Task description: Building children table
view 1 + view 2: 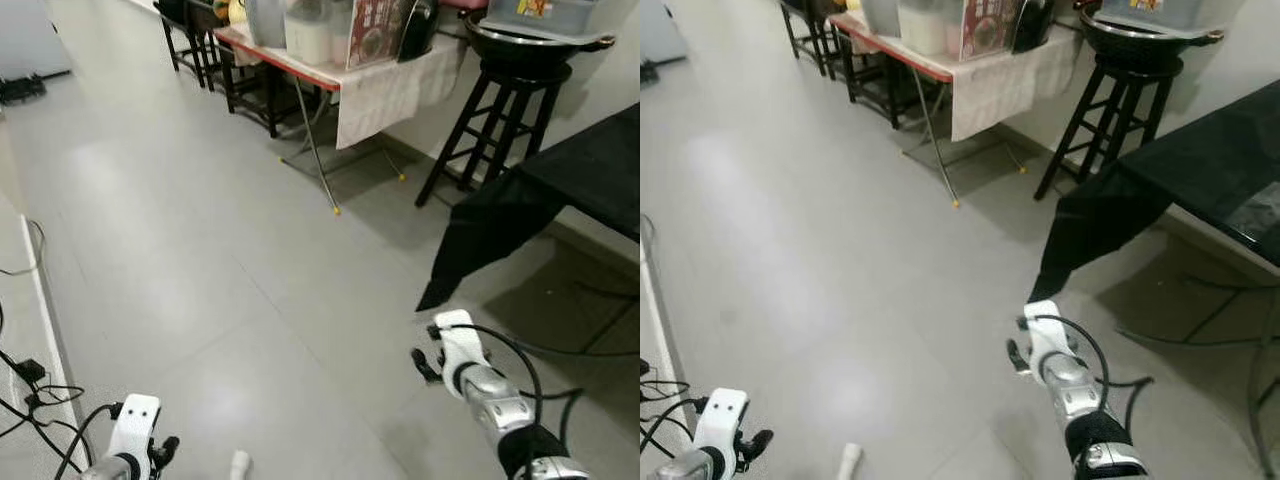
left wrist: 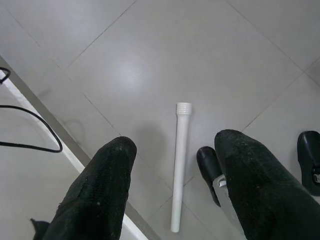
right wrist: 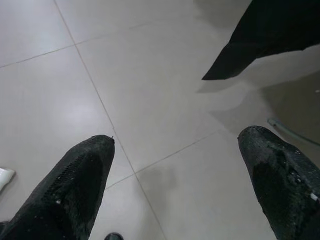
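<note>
I observe a grey tiled floor ahead of me. The task's item in sight is a white table leg, a slim tube with a threaded end, lying flat on the tiles. In the left eye view only its tip shows at the near edge, just right of my left arm.

Left gripper: it hangs above the floor, near left, fingers spread wide. In the left wrist view the table leg lies on the floor between the two black fingers, not touched by either. A dark robot foot stands just beside the leg.

Right gripper: held out over bare tiles at near right, fingers spread wide, holding nothing. The right arm shows silver with a black cable looped along it.

Surroundings: a black cloth hangs from a table at the right, its corner pointing down toward the floor. At far right a black stool carries a dark pan. Left of the stool stands a folding table with a white cloth and containers on top. Loose black cables lie along the near left edge.
</note>
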Controlling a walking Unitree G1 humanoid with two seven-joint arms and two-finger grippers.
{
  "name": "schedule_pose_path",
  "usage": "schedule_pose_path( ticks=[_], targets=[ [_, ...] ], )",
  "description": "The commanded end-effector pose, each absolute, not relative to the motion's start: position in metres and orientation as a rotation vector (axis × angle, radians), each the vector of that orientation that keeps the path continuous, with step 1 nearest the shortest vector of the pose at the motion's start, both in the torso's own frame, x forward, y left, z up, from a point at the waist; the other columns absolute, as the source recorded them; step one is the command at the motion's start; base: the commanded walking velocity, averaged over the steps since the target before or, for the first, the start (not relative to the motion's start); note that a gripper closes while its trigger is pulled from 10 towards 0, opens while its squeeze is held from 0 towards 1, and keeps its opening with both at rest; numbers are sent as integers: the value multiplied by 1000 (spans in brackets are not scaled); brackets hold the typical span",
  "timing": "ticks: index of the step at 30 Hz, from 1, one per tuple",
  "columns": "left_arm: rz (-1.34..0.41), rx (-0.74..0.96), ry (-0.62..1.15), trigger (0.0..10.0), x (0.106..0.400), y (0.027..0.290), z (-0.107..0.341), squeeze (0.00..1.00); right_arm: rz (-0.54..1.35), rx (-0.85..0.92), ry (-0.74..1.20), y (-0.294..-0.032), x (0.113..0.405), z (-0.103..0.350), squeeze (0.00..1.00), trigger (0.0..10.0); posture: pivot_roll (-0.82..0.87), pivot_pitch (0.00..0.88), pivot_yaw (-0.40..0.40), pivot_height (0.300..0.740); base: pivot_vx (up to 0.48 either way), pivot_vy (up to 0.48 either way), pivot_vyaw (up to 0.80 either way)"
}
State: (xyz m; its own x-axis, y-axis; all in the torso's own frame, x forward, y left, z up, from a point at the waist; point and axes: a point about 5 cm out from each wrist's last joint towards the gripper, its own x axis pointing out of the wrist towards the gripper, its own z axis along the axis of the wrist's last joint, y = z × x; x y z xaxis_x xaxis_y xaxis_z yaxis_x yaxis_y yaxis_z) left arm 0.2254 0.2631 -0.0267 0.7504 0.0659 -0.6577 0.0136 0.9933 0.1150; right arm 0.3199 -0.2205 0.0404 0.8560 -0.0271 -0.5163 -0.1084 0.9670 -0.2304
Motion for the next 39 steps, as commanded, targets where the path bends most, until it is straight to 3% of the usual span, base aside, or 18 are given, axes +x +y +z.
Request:
schedule_pose_path(
  ticks=[1, 8, 17, 31, 39],
  targets=[
    [39, 106, 743, 10000, 220, 266, -31, 0, 74, -283, 546, -218, 317, 38, 0, 10000, -37, 242, 7, 700, 0, 0, 0],
    [38, 107, 770, 10000, 220, 264, -37, 0, 89, -311, 463, -218, 333, 69, 0, 10000, -56, 276, 0, 680, 0, 0, 0],
    [23, 89, 783, 10000, 222, 261, -38, 0, 172, -288, 358, -198, 354, 123, 0, 10000, -61, 308, -22, 645, 0, 0, 0],
    [23, 108, 769, 10000, 229, 268, -33, 0, 279, -196, 329, -158, 349, 149, 0, 10000, -51, 293, -6, 595, 0, 0, 0],
    [0, 113, 757, 10000, 232, 266, -31, 0, 300, -182, 345, -149, 346, 148, 0, 10000, -44, 289, -1, 580, 0, 0, 0]
  ],
)
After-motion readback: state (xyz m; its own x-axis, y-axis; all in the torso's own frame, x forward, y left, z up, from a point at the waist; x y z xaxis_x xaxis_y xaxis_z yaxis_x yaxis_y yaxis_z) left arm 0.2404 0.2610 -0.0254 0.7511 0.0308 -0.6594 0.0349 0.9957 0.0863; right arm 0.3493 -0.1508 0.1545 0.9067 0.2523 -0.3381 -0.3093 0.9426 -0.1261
